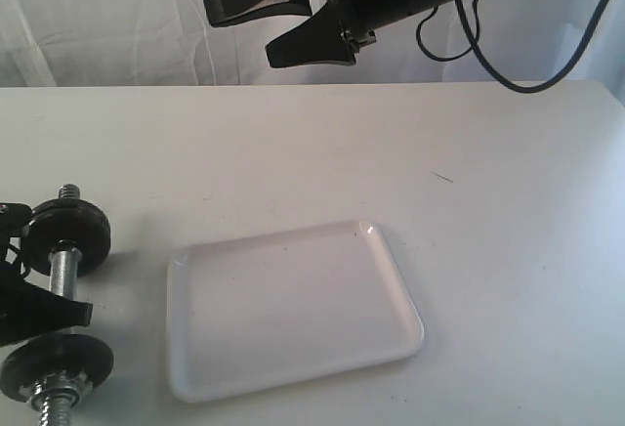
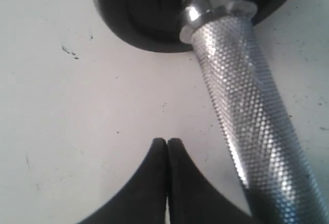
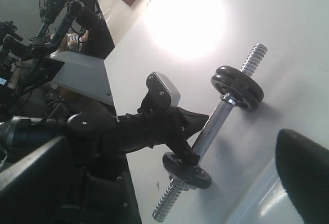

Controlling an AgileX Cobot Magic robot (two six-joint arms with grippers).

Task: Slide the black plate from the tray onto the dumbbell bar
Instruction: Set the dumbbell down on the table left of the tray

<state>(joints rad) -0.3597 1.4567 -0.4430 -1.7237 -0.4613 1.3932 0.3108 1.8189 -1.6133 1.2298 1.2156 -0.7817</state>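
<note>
Dumbbell bar point(image 1: 62, 275) carrying two black plates point(image 1: 66, 234), left of one tray point(image 1: 293, 314) on the worktop point(image 1: 488, 250). We see the left claw point(image 2: 167, 141) pinched shut beside the bar, the right claw point(image 1: 239, 35) spread wide overhead.

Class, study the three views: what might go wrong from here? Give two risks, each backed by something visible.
1. The left gripper is shut beside the dumbbell bar, not around it. The bar lies unheld on the table, so a sideways move may knock or roll it.
2. The tray shows no plate, and the right gripper hangs open high over the table. A grasp there would likely close on nothing.
</note>
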